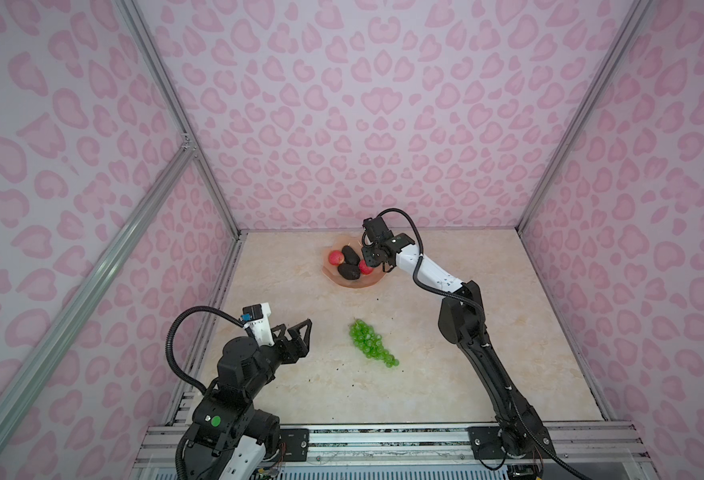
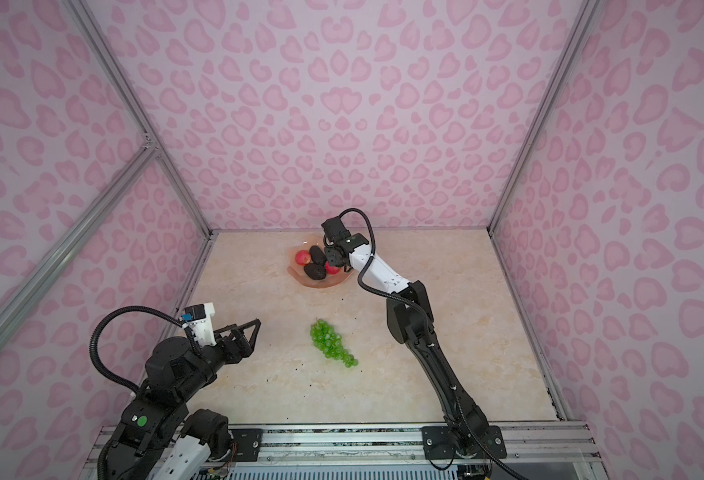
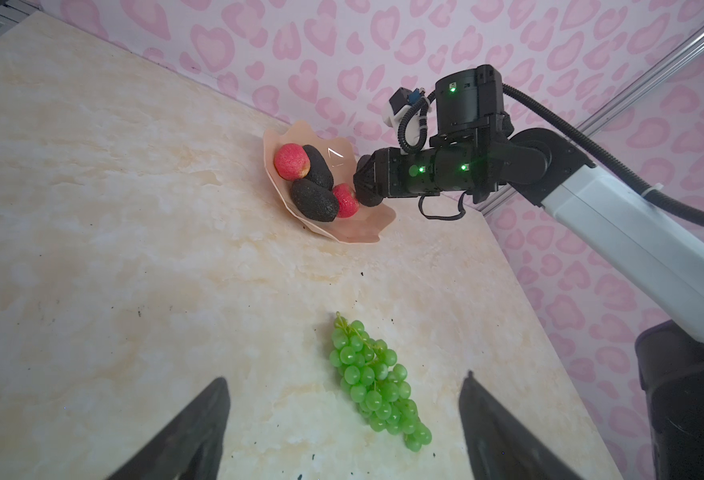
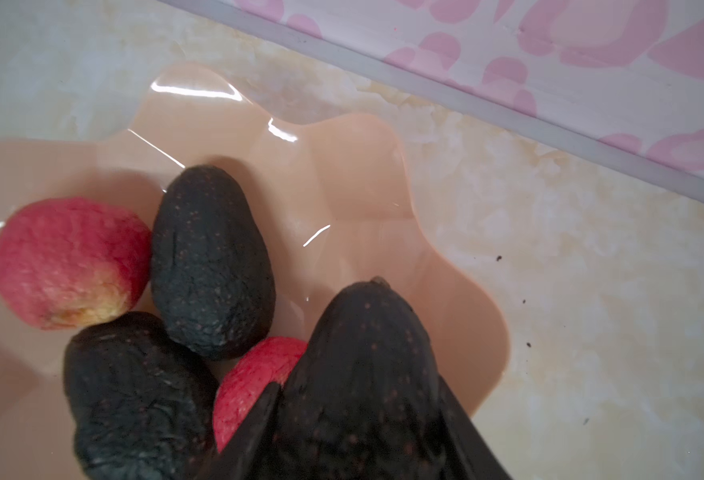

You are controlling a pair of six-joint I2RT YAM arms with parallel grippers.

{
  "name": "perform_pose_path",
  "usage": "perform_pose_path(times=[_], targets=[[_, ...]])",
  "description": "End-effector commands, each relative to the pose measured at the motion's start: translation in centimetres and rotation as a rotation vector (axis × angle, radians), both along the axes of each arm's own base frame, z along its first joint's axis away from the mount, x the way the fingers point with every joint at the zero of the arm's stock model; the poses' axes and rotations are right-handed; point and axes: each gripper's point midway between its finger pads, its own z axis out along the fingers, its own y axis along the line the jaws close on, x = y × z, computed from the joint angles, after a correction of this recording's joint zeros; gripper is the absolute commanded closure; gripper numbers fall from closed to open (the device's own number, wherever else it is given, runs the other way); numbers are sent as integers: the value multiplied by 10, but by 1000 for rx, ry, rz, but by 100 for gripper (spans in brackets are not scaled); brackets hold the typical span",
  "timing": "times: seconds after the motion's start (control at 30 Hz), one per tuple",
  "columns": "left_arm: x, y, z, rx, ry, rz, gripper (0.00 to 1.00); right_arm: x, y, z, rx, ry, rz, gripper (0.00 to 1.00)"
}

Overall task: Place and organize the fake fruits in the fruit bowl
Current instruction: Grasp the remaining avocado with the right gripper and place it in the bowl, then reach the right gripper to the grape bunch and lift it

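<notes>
a shallow peach-pink fruit bowl (image 1: 354, 285) with a scalloped rim sits near the back of the marble-look table (image 1: 300, 395), close to the pink patterned wall (image 1: 383, 124), and already carries most of the fake fruit. inside it, in both top views, a red apple (image 1: 335, 257) with a yellowish patch lies at the left edge, touching a dark avocado (image 1: 350, 254) beside it. a second avocado (image 1: 348, 271) lies nearer the front rim, against the first, with a second apple (image 1: 366, 268) tucked in on its right. the right gripper (image 1: 373, 261) reaches over the bowl's right half. the right wrist view shows a third avocado (image 4: 363, 324) lodged between its two fingers, narrow end pointing away from the wrist, with the fingers pressed to either flank in a grasp. this fruit is over the bowl's open right side, just beside the second apple; whether it touches the bowl floor cannot be told. the one piece outside the bowl is the bunch of green grapes (image 1: 372, 343), lying lengthwise on the bare tabletop well in front of the bowl, near the middle of the table. the left gripper (image 1: 298, 329) hovers well above the table's left side, apart from the grapes, its fingers spread wide and holding nothing.
</notes>
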Motion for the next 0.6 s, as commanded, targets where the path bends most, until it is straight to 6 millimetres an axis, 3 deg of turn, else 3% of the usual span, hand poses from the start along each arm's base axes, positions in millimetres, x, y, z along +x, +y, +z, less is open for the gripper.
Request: perform_pose_path(times=[0.0, 0.2, 0.37, 0.47, 0.57], targets=[[1, -1, 8, 2, -24, -10, 13, -10, -3, -15, -37, 57, 33, 42], [1, -1, 13, 10, -38, -14, 13, -8, -4, 23, -14, 0, 32, 26], [2, -2, 16, 10, -48, -17, 13, -14, -3, 91, 70, -89, 49, 19], [1, -2, 20, 14, -59, -20, 12, -38, -3, 117, 137, -81, 80, 19], [1, -3, 22, 10, -66, -26, 12, -85, -6, 114, 186, -76, 140, 17]])
